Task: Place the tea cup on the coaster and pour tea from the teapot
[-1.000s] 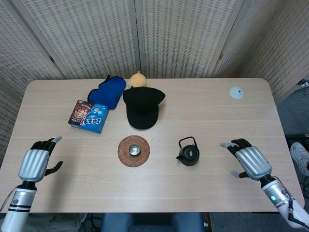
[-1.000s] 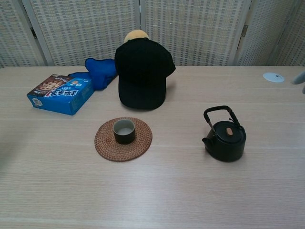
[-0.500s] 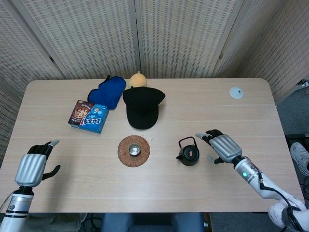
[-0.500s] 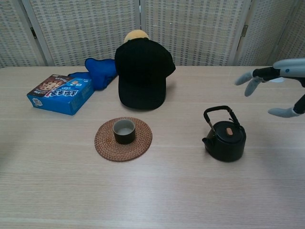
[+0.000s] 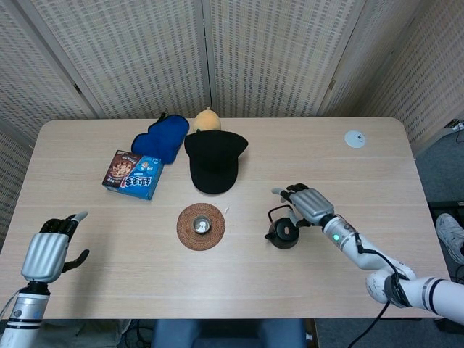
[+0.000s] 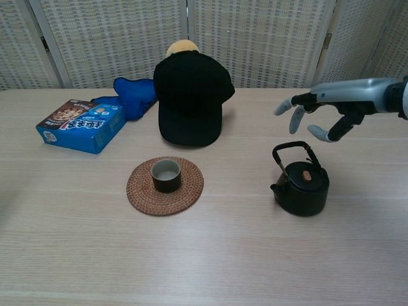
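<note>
A small dark tea cup (image 5: 201, 225) (image 6: 166, 175) stands upright in the middle of a round woven coaster (image 5: 188, 235) (image 6: 139, 191). To its right sits a black teapot (image 5: 283, 231) (image 6: 301, 187) with its hoop handle raised. My right hand (image 5: 307, 204) (image 6: 325, 108) hovers just above the handle, fingers spread and holding nothing. Low at the left edge of the table, my left hand (image 5: 49, 250) shows only in the head view, open and far from the cup.
A black cap (image 5: 214, 161) (image 6: 190, 105) lies behind the coaster. A blue snack box (image 5: 133, 175) (image 6: 81, 125), a blue cloth (image 5: 162, 138) and a yellow round thing (image 5: 207, 119) sit at the back left. A small white disc (image 5: 354, 138) lies at the back right.
My right hand has swept left from the table's right side to above the teapot's handle. My left hand has drawn back slightly. Cup and teapot have not moved.
</note>
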Robot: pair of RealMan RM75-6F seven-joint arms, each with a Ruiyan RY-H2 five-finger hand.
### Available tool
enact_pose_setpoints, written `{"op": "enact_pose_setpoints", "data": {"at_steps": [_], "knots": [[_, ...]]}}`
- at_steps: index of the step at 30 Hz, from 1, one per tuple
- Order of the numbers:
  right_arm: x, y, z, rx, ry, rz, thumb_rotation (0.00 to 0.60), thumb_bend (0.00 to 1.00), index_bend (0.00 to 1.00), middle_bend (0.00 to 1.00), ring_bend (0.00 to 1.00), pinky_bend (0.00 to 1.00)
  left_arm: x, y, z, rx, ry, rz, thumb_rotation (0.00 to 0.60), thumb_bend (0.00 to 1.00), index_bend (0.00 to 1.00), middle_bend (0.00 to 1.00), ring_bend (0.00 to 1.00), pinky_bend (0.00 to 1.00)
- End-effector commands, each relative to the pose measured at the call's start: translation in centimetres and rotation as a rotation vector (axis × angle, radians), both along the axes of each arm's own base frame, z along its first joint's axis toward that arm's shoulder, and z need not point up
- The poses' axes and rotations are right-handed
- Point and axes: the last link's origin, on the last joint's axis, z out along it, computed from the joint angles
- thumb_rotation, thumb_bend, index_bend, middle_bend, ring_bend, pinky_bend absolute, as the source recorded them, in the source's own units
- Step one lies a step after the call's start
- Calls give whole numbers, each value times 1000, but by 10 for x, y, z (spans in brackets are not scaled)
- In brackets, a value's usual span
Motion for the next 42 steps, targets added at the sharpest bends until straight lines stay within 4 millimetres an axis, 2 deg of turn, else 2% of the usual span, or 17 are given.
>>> {"op": "enact_pose_setpoints", "data": {"at_steps": [1,18,28,35,42], "knots": [[5,-6,-9,21,-3,-10,600,714,103,277,85,86,0,0,0,1,2,1,600,246,162,236,294,214],[10,-21,-40,72,7,-49,600,743,102,317,85,79,-1,-2,2,12,12,9,600,246,162,233,294,207],[8,-16,-37,60,6,-45,600,742,102,401,86,79,-2,-2,2,11,17,11,600,246,162,233,294,202],[12,0,-20,42,-18,-16,600,738,102,432,125,79,-2,-2,4,13,21,13,600,246,162,233,294,201],[12,31,-6,43,0,53,600,728,107,430,160,79,-5,-2,5,7,16,22,600,246,162,233,294,201]]}}
